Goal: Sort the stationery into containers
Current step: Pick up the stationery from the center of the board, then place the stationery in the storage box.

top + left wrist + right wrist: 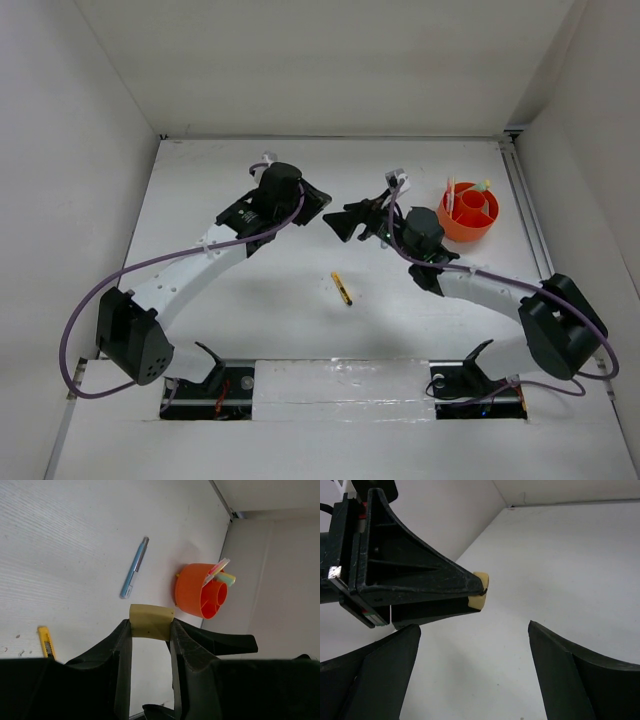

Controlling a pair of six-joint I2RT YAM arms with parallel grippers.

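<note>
The left hand [150, 632] is closed narrow on a tan eraser [151, 619]. The eraser is pinched across its width between the 2 black fingers [122, 655], sticks out past their tips, and is held off the table [65, 545]. Facing it tip to tip is the right hand [474, 629], its 2 fingers [375, 675] spread wide with nothing between them. In the right wrist view the eraser's end shows at the tip of the left hand, just ahead of that open gap and touching neither finger. From above, the 2 hands meet over the far middle of the table, the left reaching in from the left and the right from the right.

Just beside the right arm's wrist stands the orange pot [468, 215], upright on the table toward the far right corner. It has a round tube at its centre and a ring of compartments around it. 2 pieces stand in the ring and lean out over the rim: a yellow marker with a green end [226, 578] and a thin pink-and-white piece [217, 569]. Which compartment holds each cannot be told.

A grey-blue pen [134, 570] lies flat on the table near the pot, not touching it. A short yellow-black box cutter [342, 288] lies alone nearer the arm bases, between the 2 arms and well apart from the pot.
</note>
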